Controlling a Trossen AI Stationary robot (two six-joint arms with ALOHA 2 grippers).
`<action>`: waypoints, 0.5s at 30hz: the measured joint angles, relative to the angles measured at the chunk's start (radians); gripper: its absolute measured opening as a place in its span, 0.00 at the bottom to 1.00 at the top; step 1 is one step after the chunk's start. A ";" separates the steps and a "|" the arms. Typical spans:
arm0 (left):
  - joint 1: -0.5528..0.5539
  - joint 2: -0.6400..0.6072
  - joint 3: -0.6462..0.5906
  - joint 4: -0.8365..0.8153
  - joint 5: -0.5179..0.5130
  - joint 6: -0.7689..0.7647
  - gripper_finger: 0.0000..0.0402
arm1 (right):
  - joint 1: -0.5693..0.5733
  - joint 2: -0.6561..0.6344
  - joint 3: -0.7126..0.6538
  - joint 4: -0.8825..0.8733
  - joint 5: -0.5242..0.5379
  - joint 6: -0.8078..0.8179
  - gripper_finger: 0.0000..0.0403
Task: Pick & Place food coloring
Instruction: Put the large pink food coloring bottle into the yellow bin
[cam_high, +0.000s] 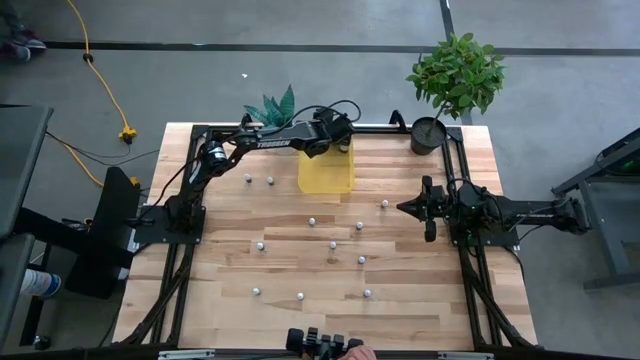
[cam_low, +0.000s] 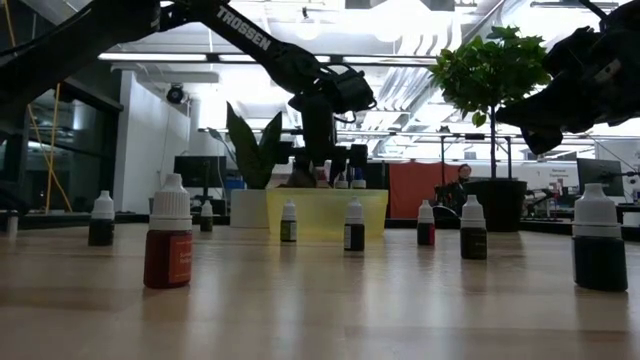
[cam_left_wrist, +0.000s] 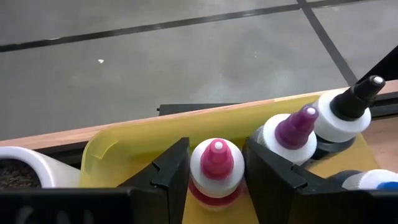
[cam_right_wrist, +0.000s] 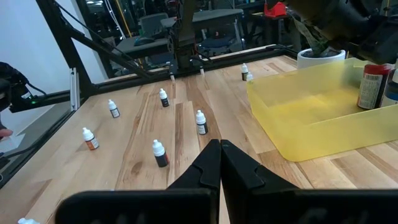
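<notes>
Food coloring bottles stand scattered over the wooden desk, small white-capped ones that show as pale dots from above; in the low view the nearest has a red body, a darker one stands near at the right edge, and further back a row of smaller bottles stands before the yellow tray. At the far side of the desk, the left gripper hangs over this translucent tray, its fingers clamped on either side of a pink-tipped bottle, which is held upright above the tray's floor. Just beside it inside the tray stand a purple-tipped bottle and a black-tipped bottle. The right gripper waits over the desk's right side, well apart from the tray, its fingers pressed together with nothing between them. Beyond the tray, a potted plant sits at the desk's far right corner.
</notes>
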 joint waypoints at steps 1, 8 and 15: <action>0.000 0.000 0.000 0.000 0.000 0.000 0.34 | 0.000 0.000 0.000 0.000 0.000 0.000 0.00; 0.000 0.000 0.000 0.000 0.003 0.033 0.34 | 0.000 0.000 0.000 0.000 0.000 0.000 0.00; 0.000 0.000 0.000 -0.001 0.031 0.053 0.40 | 0.000 0.000 0.000 0.000 0.000 0.000 0.00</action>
